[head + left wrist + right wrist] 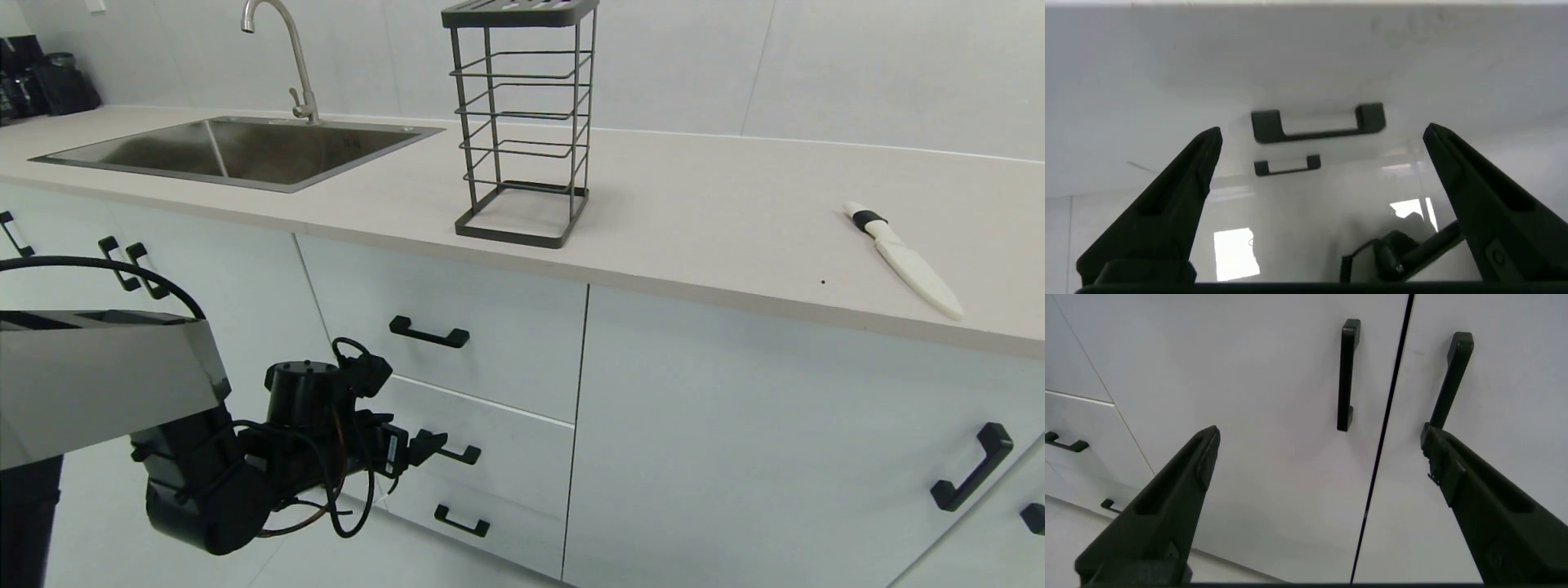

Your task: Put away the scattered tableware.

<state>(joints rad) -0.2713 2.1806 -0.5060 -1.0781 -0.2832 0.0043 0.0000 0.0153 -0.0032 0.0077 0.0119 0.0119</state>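
A white knife (902, 260) with a black band near one end lies flat on the pale surface (718, 220), far to the robot's right. It is well apart from the dark wire rack (522, 122) that stands upright near the middle. The knife's long axis runs on a diagonal: the banded end is toward the back wall, and the tapered tip points at the front edge and to the right. A steel sink (237, 151) with a curved tap (282, 57) is set into the surface at the left. A small mark on the sink's inner wall is too small to read.

The head view shows the left gripper (429, 445) low in front of the stack of drawers. It is level with the middle drawer handle (459, 454), below the top handle (429, 332) and above the lowest one (461, 521). In the left wrist view its two black fingers (1167, 212) are spread wide and hold nothing. A black drawer handle (1317, 122) lies between them on the white front beyond, with a smaller handle (1287, 166) near it. Neither fingertip touches the handle.

In the right wrist view the right gripper (1319, 437) has its fingers (1167, 506) equally wide apart and empty. It faces white cabinet doors whose two upright black handles (1348, 374) (1451, 376) flank the dark seam between them.
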